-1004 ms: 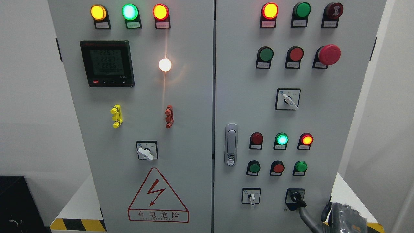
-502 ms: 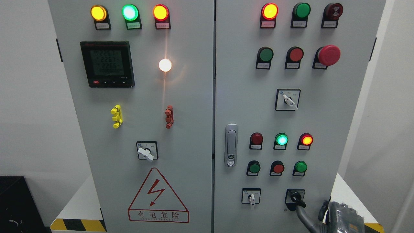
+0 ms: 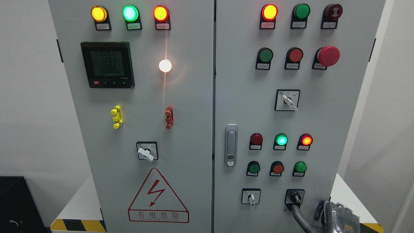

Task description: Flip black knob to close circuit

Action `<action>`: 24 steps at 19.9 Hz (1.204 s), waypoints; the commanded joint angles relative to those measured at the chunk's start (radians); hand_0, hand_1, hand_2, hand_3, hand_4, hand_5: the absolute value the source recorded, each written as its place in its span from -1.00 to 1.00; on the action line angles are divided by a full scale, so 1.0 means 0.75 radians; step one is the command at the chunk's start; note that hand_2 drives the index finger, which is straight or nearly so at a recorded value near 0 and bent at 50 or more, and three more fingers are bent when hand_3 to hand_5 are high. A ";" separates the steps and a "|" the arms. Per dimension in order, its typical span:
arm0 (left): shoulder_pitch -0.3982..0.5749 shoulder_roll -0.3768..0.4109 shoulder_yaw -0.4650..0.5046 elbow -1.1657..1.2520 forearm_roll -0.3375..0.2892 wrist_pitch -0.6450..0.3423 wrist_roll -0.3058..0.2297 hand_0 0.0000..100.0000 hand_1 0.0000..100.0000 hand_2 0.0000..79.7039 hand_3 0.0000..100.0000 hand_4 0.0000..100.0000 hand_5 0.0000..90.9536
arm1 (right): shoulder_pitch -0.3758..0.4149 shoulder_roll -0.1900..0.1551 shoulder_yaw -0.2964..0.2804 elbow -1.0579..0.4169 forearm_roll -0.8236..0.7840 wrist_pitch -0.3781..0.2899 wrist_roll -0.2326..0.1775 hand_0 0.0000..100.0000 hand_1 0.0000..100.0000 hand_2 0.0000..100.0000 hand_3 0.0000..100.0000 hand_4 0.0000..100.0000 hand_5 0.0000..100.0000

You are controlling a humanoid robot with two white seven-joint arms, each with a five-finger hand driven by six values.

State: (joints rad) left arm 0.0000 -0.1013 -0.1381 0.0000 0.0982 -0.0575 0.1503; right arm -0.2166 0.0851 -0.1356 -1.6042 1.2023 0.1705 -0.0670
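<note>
Cabinet doors (image 3: pixel 194 106): matt grey painted metal, smooth. Door latch (image 3: pixel 230 145): shiny chrome-like metal. Black knob (image 3: pixel 295 196) and red mushroom button (image 3: pixel 328 55): glossy plastic.

The digital meter (image 3: pixel 107 64) on the cabinet's left door shows three rows of digits, roughly 226, 2267 and 2265, though the last figures are hard to make out. Below it, a red triangular warning sign (image 3: pixel 158 195) with a lightning bolt carries the characters 有电危险. The small labels under the lamps and switches are too small to read.
</note>
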 commanded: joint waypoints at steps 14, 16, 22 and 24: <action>0.031 0.000 0.000 -0.039 0.000 0.001 0.000 -0.76 0.11 -1.00 -1.00 -1.00 -1.00 | 0.209 0.017 0.121 -0.299 -0.006 -0.033 0.016 -1.00 -0.82 0.50 0.91 0.78 1.00; 0.031 0.000 0.000 -0.039 0.000 0.001 0.000 -0.76 0.11 -1.00 -1.00 -1.00 -1.00 | 0.237 0.026 0.134 -0.342 -0.069 -0.033 0.016 -1.00 -0.82 0.47 0.89 0.75 1.00; 0.031 0.000 0.000 -0.039 0.000 0.001 0.000 -0.76 0.11 -1.00 -1.00 -1.00 -1.00 | 0.346 0.056 0.179 -0.446 -0.365 -0.035 0.018 -1.00 -0.78 0.17 0.65 0.56 0.59; 0.031 0.000 0.000 -0.039 0.000 0.001 0.000 -0.76 0.11 -1.00 -1.00 -1.00 -1.00 | 0.366 0.056 0.177 -0.473 -0.498 -0.037 0.014 -1.00 -0.78 0.02 0.49 0.43 0.45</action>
State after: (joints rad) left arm 0.0000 -0.1013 -0.1381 0.0000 0.0982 -0.0575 0.1504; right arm -0.0061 0.1046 -0.0370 -1.8269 1.0181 0.1455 -0.0552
